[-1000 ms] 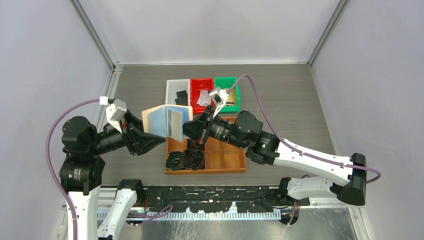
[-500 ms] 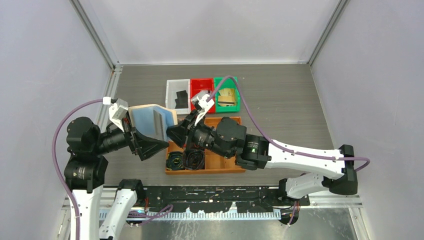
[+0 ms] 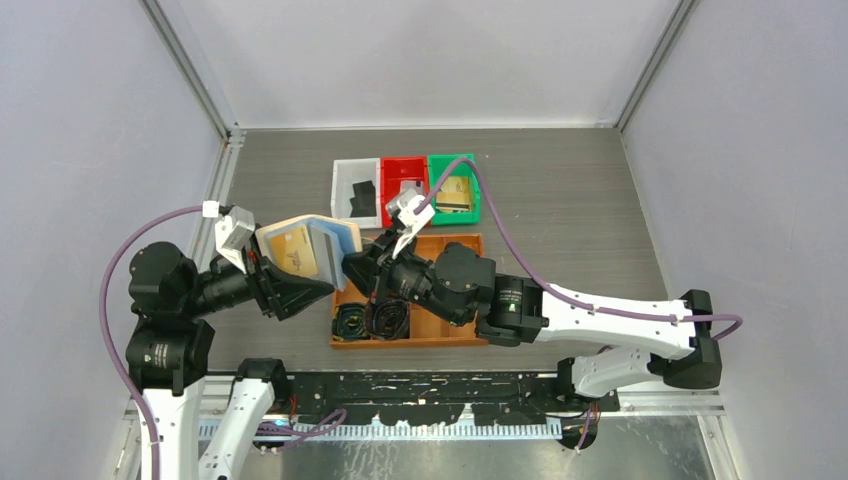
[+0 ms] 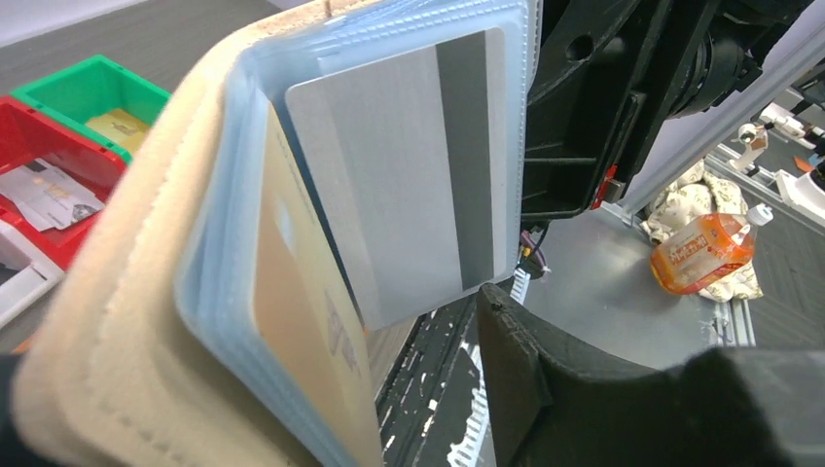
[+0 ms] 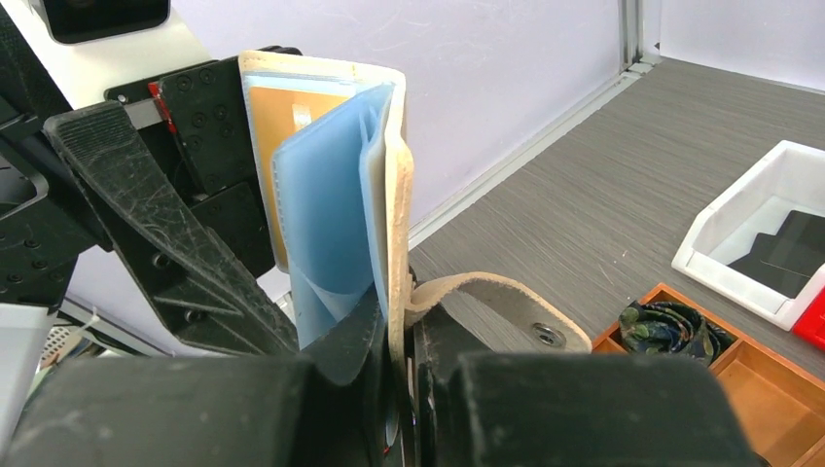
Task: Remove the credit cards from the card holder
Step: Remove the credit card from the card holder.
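Holding the card holder upright in mid-air, my right gripper clamped on its strap edge, I have brought it to my left gripper, jaws apart, newly exposing a gold card for extraction.

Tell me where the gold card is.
Top view, left of centre: the gold card sits in a pocket of the open card holder, raised beside the wooden tray's far left corner.

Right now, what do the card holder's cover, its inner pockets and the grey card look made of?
Card holder cover: likely matte tan faux suede, fuzzy with stitched edge. Inner pockets: soft pale blue translucent plastic, probably. Grey card: brushed silvery finish, metal or plastic unclear.
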`<state>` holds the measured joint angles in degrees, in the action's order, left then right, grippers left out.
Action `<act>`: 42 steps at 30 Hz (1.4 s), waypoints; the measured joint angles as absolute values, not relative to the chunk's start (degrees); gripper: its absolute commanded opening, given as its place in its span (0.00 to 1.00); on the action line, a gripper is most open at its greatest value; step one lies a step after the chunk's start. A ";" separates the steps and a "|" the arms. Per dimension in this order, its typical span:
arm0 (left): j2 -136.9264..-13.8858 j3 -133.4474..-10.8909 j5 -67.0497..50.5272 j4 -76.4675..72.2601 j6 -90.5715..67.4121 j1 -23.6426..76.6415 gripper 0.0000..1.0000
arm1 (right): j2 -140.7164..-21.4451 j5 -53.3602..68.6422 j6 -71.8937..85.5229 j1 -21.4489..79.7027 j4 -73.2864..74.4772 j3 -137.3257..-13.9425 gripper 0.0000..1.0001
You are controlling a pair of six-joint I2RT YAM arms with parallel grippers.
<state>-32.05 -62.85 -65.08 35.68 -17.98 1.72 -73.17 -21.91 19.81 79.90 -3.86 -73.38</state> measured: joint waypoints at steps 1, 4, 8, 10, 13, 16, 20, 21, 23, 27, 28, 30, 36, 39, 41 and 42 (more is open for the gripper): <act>-32.03 -62.85 -65.08 35.73 -17.74 1.72 0.48 | -72.84 -21.80 19.77 79.90 -4.38 -72.82 0.01; -32.03 -62.85 -65.01 35.90 -17.32 1.72 0.32 | -71.37 -21.69 19.68 79.88 -6.20 -70.39 0.01; -32.03 -62.94 -64.97 35.92 -17.15 1.74 0.15 | -68.95 -20.18 19.59 80.01 -8.36 -67.09 0.01; -32.03 -63.22 -64.97 35.97 -17.04 1.74 0.09 | -68.31 -19.42 19.57 80.05 -9.28 -66.26 0.03; -32.03 -63.70 -65.04 36.14 -16.99 1.76 0.03 | -67.31 -18.50 19.62 80.03 -10.44 -64.99 0.26; -32.03 -63.88 -65.10 36.40 -16.91 1.78 0.01 | -66.24 -17.80 20.64 79.61 -11.07 -63.72 0.53; -32.12 -64.14 -64.20 37.54 -15.57 1.76 0.00 | -63.02 -14.94 24.27 75.37 -11.35 -60.16 0.80; -32.21 -64.31 -63.68 38.24 -14.90 1.78 0.00 | -62.13 -13.74 24.93 74.00 -11.55 -59.22 0.85; -32.64 -64.64 -62.33 39.86 -12.84 1.76 0.00 | -59.94 -10.74 27.03 70.52 -12.23 -57.12 0.90; -34.96 -65.63 -59.24 46.00 -5.50 1.76 0.00 | -55.92 -5.61 29.74 63.20 -12.82 -55.07 0.96; -35.81 -65.87 -58.48 47.86 -3.01 1.76 0.00 | -55.31 -4.54 30.02 61.65 -12.86 -55.07 0.97; -37.41 -65.98 -57.04 51.57 2.44 1.76 0.00 | -54.22 -1.30 30.17 57.84 -12.23 -55.64 0.98; -42.63 -66.67 -53.87 64.84 20.34 1.76 0.00 | -61.25 12.84 26.24 51.72 -6.57 -68.20 0.97; -45.08 -68.66 -55.13 70.30 25.63 1.76 0.00 | -67.66 21.76 22.94 51.64 -4.25 -74.26 0.93; -45.93 -70.00 -56.90 72.05 27.20 1.76 0.00 | -71.79 27.55 21.23 51.64 -3.01 -76.51 0.91; -46.02 -70.28 -57.49 72.23 27.33 1.76 0.00 | -73.28 29.76 20.82 51.64 -2.31 -77.06 0.91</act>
<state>-46.02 -70.28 -57.49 72.23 27.33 1.76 -73.28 29.76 20.82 51.64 -2.31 -77.06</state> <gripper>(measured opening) 0.099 0.933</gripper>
